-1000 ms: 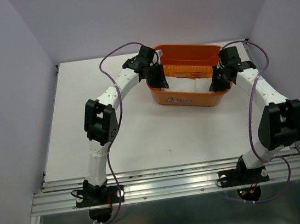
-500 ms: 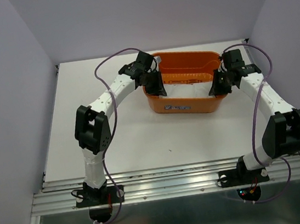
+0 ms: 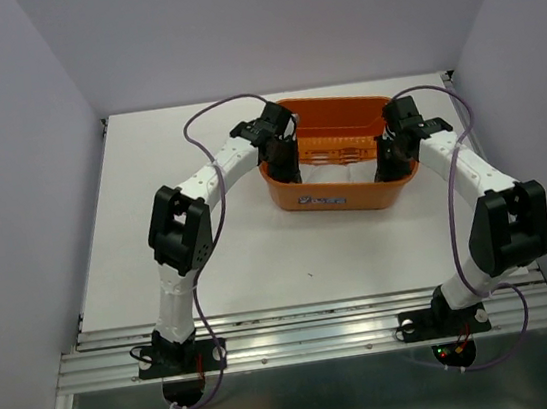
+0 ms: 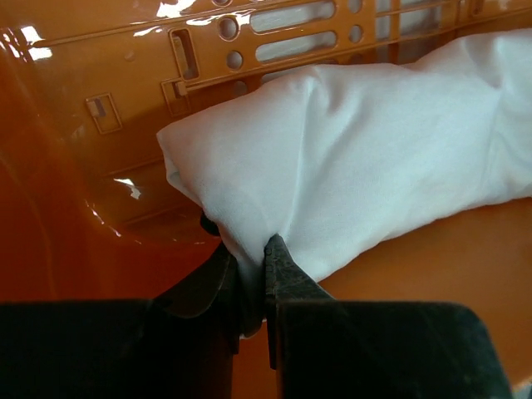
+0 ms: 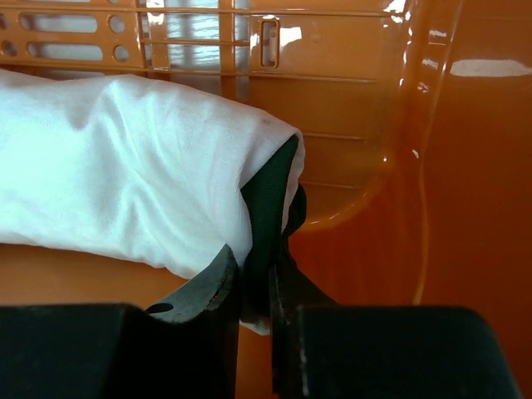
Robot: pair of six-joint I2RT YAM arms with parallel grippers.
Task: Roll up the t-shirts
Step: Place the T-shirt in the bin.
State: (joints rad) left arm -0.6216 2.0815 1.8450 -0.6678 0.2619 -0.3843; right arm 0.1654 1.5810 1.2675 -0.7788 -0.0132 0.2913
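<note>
Placement looks like the step in hand: rolled t-shirt [image 4: 357, 158] lies inside the orange basket [image 4: 100, 208], stretched between both pincers. Now the left pincer [image 4: 253, 249] is nipped tight on the white end just ahead of its tips, and the right pincer [image 5: 256, 268] is clamped on the opposite end, dark green cloth caught between its fingers. Next, I'd judge, both let go and lift straight out without dragging the roll loose.
</note>
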